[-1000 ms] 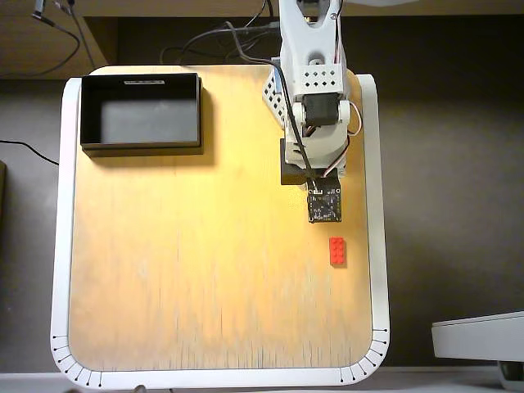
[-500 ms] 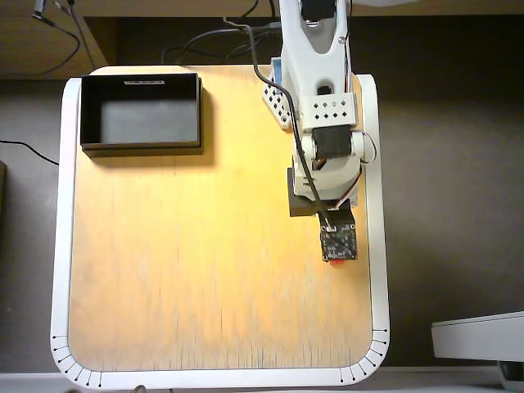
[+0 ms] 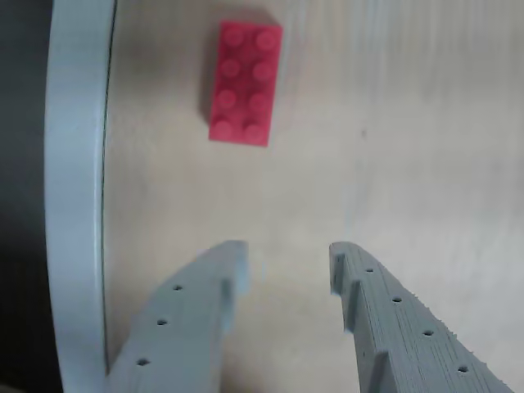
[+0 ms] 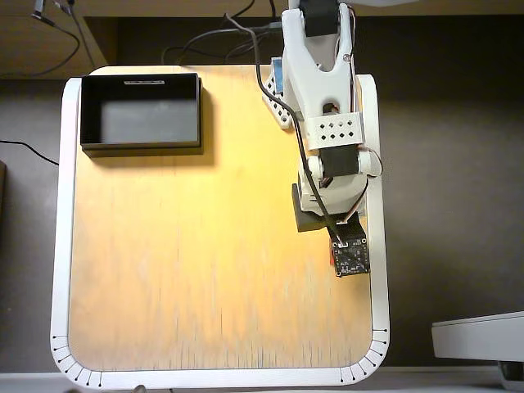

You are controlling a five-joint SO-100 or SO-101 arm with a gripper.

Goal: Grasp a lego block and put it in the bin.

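Wrist view soft, blurred; overhead sharp, warmly lit.

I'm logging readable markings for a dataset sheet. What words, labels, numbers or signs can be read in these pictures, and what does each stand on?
No text can be read.
White label strip on the far rim of the bin: print too small to read.
Tick marks at the table's near corners: plain lines, no numbers.
Lego block: studs blurred, no lettering legible.
Circuit board on the wrist: markings too small.

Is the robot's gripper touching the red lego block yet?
Apart. In the wrist view, the gripper is open and bare wooden table shows between its fingertips and the lego block.
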